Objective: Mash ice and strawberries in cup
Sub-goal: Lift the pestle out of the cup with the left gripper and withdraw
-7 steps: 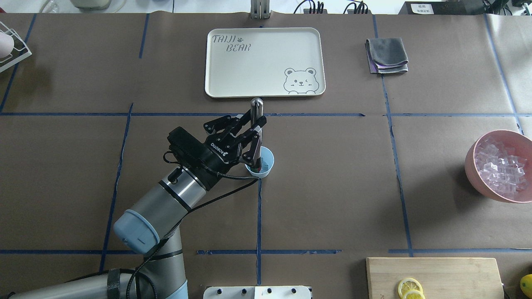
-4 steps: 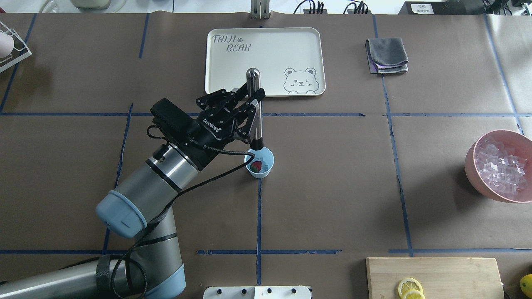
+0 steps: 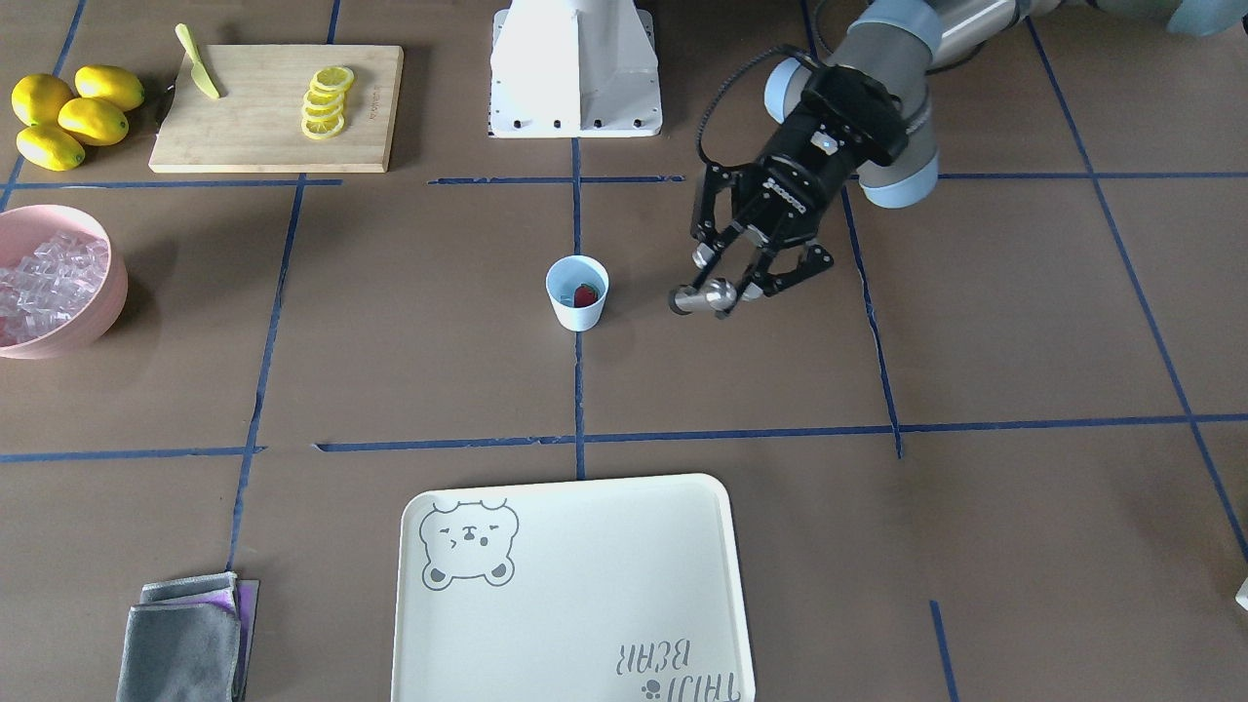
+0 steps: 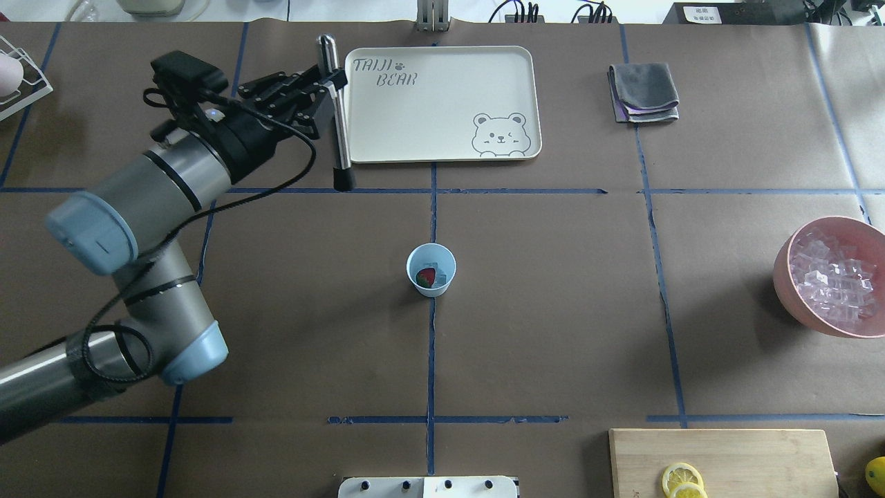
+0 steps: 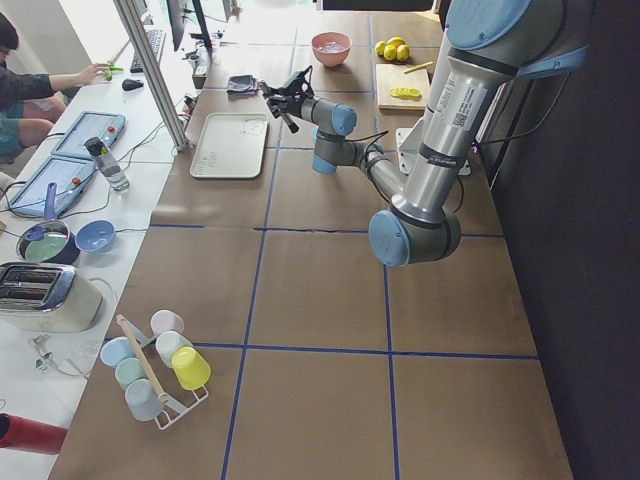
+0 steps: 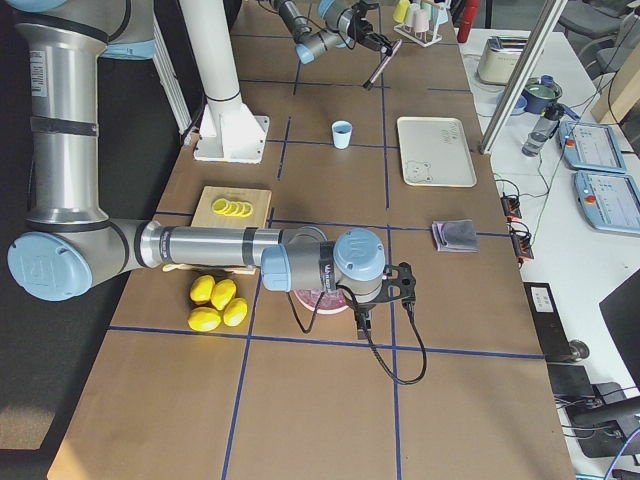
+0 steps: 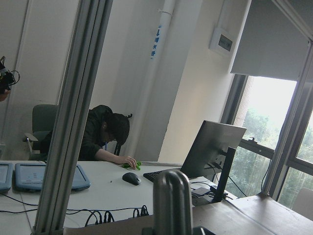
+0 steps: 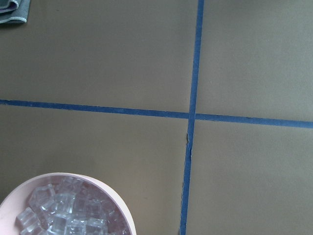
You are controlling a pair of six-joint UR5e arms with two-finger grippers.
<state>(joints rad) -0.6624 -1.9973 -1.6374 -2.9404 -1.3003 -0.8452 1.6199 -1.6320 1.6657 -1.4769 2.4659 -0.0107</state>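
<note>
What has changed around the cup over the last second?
The left claw lifted the metal muddler out of the cup and carried it away to beside the tray, still gripping it. Cup and strawberry stayed put.

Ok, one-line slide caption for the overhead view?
Left gripper holds the muddler in the air, clear of the cup, where a strawberry and ice lie.

Brown taped table (image 4: 553,311), cup (image 4: 446,257), white tray (image 4: 442,104), grey cloth (image 4: 643,86), pink bowl (image 3: 109,302), cutting board (image 3: 263,127), lemons (image 3: 68,117)
</note>
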